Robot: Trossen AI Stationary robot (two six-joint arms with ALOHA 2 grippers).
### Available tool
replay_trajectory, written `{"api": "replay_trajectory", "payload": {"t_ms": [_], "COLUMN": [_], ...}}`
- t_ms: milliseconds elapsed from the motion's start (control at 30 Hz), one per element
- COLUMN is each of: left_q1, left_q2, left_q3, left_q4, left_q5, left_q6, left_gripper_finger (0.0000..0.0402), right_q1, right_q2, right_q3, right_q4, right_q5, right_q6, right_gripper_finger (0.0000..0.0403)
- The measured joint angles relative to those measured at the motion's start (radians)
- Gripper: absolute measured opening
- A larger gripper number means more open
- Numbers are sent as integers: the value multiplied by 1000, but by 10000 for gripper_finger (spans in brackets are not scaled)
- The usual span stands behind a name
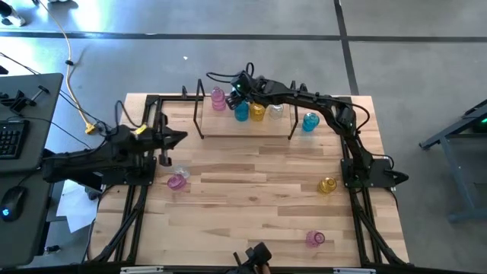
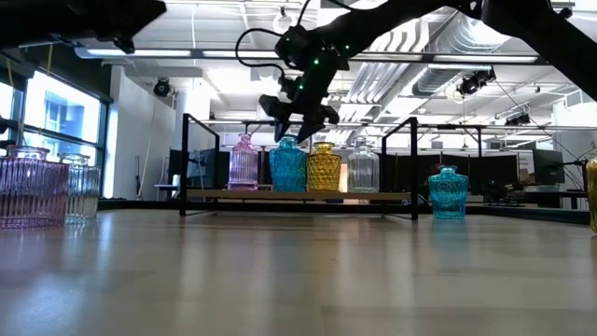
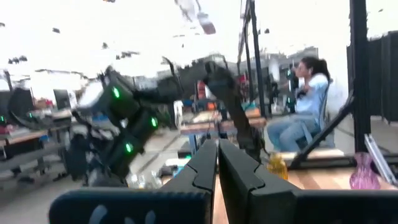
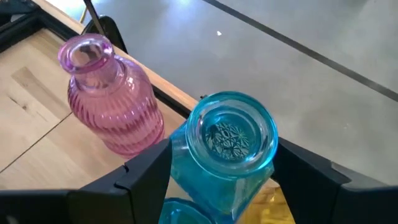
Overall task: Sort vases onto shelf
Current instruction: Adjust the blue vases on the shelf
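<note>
Currently: right gripper (image 4: 217, 171) with jaws spread either side of the blue vase (image 4: 227, 146), which stands on the shelf (image 1: 245, 135) beside the pink vase (image 4: 109, 93) — apparently just placed. Lift straight up, keeping the fingers clear of the neck, so neither neighbour is knocked. Left gripper (image 3: 217, 163) — closed, empty, moving above the table's left part.

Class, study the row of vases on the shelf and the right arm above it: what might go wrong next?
1. The right gripper, fingers open, straddles the blue vase; lifting off-centre might tip it.
2. The pink vase and yellow vase stand close beside it, so a finger may knock either over.
3. The row sits near the shelf edge; a nudged vase might fall.
</note>
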State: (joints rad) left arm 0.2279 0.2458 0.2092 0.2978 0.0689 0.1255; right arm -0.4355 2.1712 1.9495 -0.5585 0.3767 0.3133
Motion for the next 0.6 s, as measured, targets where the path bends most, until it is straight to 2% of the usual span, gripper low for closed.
{"api": "replay_trajectory", "payload": {"t_ms": [300,600], "left_q1": [0,0], "left_q2": [-176,-219], "left_q3": [0,0], "left_q4": [-66,-116], "left_q5": [0,0], "left_q6": [10,10], "left_gripper_finger": [7,7], "right_q1": [-1,5], "right_q2": [0,-12], "right_q3": [0,0], "right_q4": [-76,-94], "right_q5": [36,34], "right_q6": [11,0], "right_gripper_finger": [256,256]}}
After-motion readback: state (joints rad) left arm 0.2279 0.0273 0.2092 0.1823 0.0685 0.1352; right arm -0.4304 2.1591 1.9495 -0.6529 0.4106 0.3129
